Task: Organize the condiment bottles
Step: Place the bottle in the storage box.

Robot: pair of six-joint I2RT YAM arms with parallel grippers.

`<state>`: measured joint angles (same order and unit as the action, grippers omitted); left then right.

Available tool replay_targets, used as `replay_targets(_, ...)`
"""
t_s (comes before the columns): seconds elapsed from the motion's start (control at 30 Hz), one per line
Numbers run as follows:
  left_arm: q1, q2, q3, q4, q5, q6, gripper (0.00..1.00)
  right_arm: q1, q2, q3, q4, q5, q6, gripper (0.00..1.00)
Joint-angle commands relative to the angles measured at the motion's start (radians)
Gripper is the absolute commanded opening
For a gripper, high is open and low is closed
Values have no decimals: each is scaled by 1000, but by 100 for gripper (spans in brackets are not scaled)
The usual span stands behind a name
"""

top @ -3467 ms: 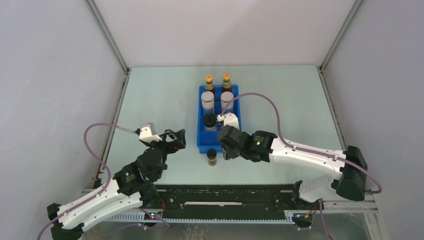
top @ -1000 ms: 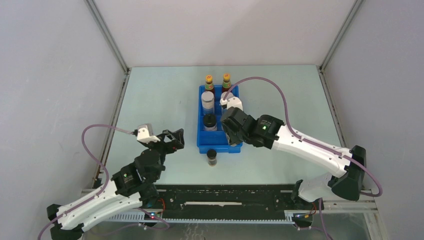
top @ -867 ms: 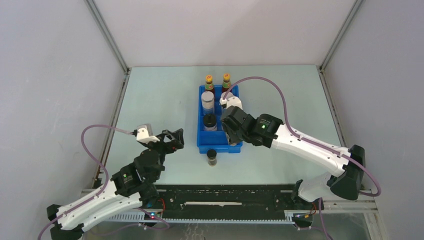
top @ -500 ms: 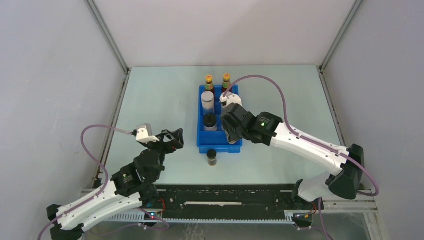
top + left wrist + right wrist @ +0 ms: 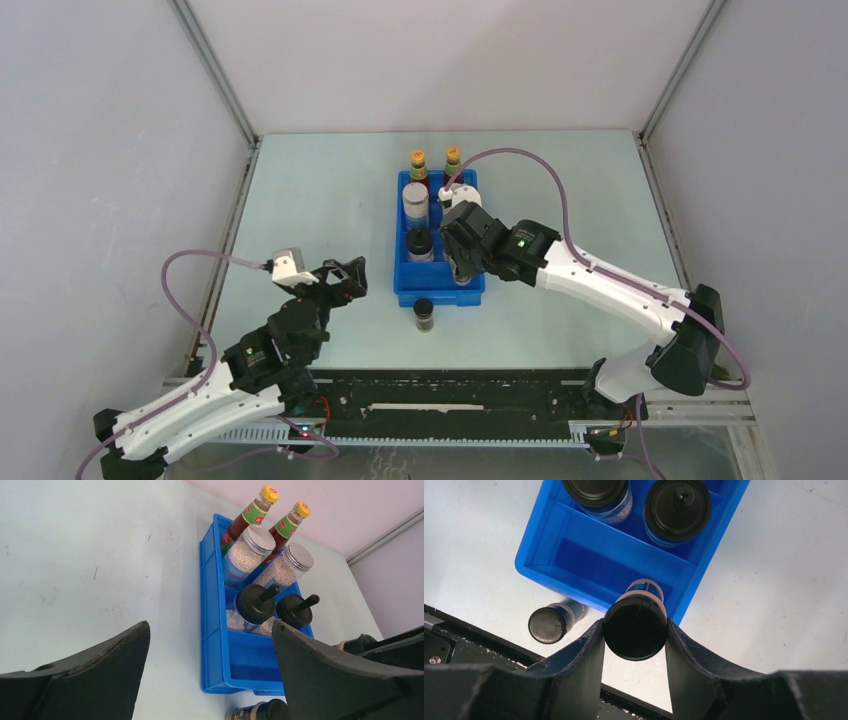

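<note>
Pale green tabletop (image 5: 320, 200) carries a blue compartmented plastic tray (image 5: 415, 285); from its far end it holds red sauce bottles with yellow caps (image 5: 250, 517), clear grey-lidded jars (image 5: 248, 554) and pale black-lidded jars (image 5: 255, 605). Right gripper (image 5: 634, 627) is clamped on a tiny dark black-capped jar (image 5: 635, 636) over the tray's near right compartment. A second dark jar (image 5: 424, 314) stands just near of the tray. Left gripper (image 5: 350, 277), spread wide, holds nothing.

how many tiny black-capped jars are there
2 tiny jars: one is held in the right gripper over the blue tray's near end; the other stands on the table outside that end.
</note>
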<state>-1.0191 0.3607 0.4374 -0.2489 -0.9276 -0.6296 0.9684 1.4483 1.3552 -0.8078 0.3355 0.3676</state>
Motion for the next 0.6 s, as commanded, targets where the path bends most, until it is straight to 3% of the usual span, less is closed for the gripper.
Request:
replay_targets(0.0, -7, 3, -34, 14, -34, -9, 95, -15, 4, 31, 55, -7, -23, 0)
replay_targets(0.57, -7, 23, -29, 33, -35, 4, 95, -63, 32, -31, 135, -56, -38, 0)
